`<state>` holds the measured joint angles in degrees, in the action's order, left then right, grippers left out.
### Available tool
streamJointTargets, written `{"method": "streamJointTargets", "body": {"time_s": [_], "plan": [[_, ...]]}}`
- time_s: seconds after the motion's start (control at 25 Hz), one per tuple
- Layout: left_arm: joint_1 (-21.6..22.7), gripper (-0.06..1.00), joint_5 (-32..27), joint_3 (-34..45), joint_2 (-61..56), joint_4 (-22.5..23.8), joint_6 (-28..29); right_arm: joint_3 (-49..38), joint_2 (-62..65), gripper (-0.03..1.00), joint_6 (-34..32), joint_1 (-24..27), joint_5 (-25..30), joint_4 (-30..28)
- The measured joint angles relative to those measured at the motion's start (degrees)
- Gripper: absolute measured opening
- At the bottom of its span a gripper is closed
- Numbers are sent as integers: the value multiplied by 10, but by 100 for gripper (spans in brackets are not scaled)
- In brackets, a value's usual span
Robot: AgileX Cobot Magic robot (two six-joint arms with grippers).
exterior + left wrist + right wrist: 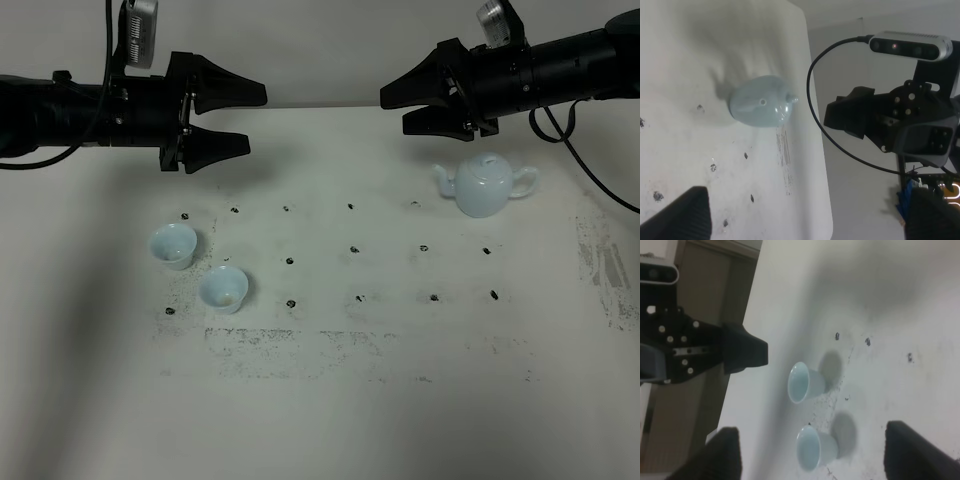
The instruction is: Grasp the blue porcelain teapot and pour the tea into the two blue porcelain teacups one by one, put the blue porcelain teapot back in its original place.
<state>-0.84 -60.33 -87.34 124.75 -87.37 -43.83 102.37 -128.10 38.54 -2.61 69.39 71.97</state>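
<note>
The blue porcelain teapot [485,186] stands upright on the white table at the right, spout pointing left; the left wrist view shows it too [760,100]. My right gripper [393,112] hovers open and empty above and behind it, a little to its left. The two blue porcelain teacups stand upright at the left, one farther back [173,245] and one nearer [224,288]; they also appear in the right wrist view [802,382] [815,447]. My left gripper [255,120] hangs open and empty behind the cups, well above the table.
Small black marks [354,250] dot the tabletop in rows between teapot and cups. Scuffed dark speckles [300,345] run along the front, and more streak the right side [600,260]. The table's rounded edge [817,150] lies just past the teapot.
</note>
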Motion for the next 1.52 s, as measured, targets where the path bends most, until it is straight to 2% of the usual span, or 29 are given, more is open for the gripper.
{"method": "streamJointTargets", "body": {"time_s": [1.52], "plan": [[0, 75, 6, 0, 0, 0, -1, 0, 0, 58, 0, 0, 1, 0]]}}
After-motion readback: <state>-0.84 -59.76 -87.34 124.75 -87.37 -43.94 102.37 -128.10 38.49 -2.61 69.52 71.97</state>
